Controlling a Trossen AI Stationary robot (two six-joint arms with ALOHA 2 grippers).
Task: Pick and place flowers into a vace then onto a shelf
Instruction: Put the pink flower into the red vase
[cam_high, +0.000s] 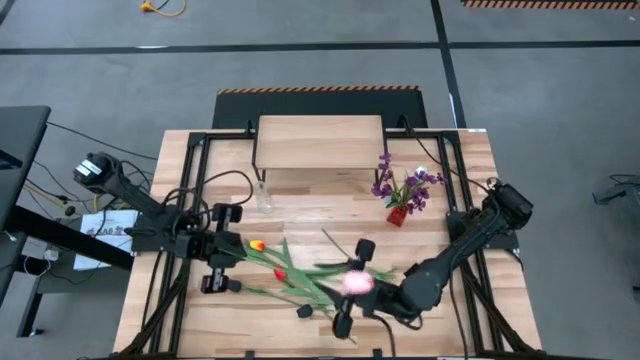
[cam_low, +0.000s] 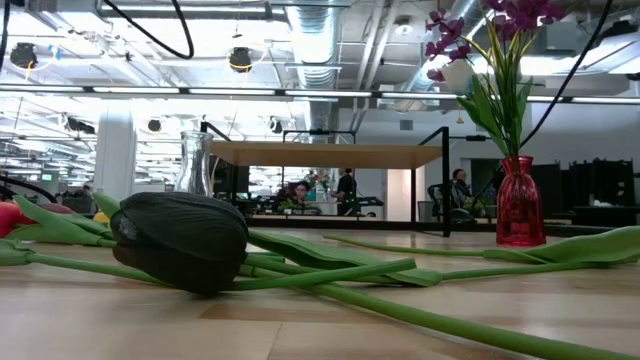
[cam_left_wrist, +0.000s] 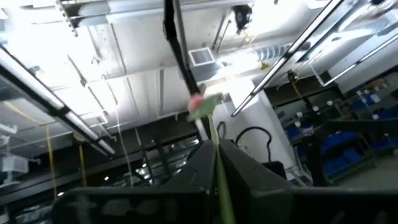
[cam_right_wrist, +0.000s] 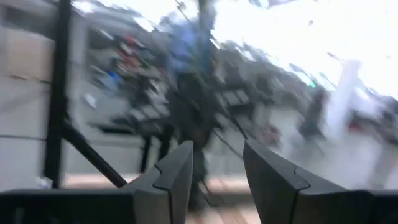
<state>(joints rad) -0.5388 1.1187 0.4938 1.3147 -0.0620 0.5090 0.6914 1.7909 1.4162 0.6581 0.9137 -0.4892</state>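
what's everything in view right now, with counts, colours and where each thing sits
shelf: one, light wood on black legs, far middle of the table
clear glass vase: one, empty, standing just in front of the shelf's left end
red vase: one, small, right of centre, holding purple sprigs
loose flowers: several lying on the table near the front; yellow, red and black heads show, exact count unclear
black tulip: one, lying closest to the low camera
table: one, light wooden slats
left gripper: one, dark, left of the flower pile, shut on a green stem
right gripper: one, dark, beneath the pink flower head, fingers apart
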